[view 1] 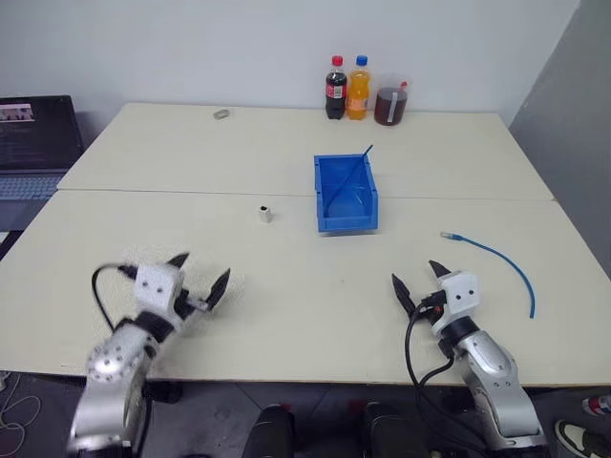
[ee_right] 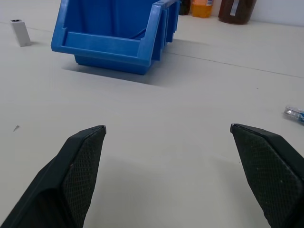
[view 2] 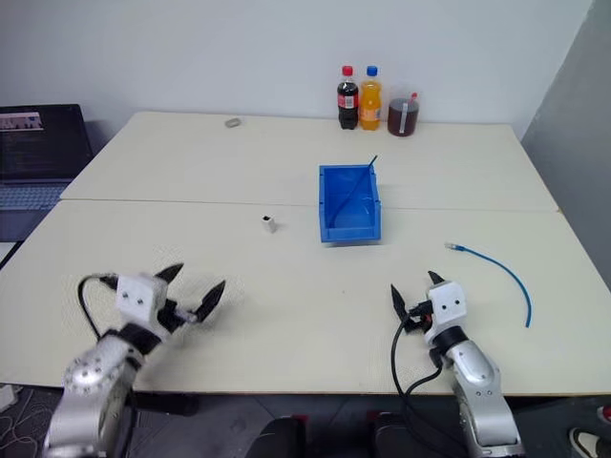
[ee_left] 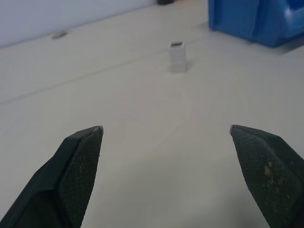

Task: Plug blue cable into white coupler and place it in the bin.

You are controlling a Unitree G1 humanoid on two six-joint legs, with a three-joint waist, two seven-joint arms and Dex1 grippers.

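From where I sit, nothing of the task is done yet: no cable is plugged in and neither piece is picked up. Starting on the left, my left gripper (view 1: pixel 202 275) hovers over the near table (view 1: pixel 286 305) with its black fingers spread wide and nothing between them, aimed toward the middle of the table. Ahead of it stands the white coupler (view 1: pixel 264 213), a tiny upright block with a dark opening on top, alone on the tabletop just left of the bin (view 1: pixel 345 194). That bin is bright blue, its lowered lip facing me, and a thin blue cord already leans out over its far corner; I judge that is not the piece I need. My right gripper (view 1: pixel 418 280) also hangs wide open and empty. To its right lies the blue cable (view 1: pixel 496 254), a thin curved cord flat on the table, clear plug toward the bin, well apart from the coupler.
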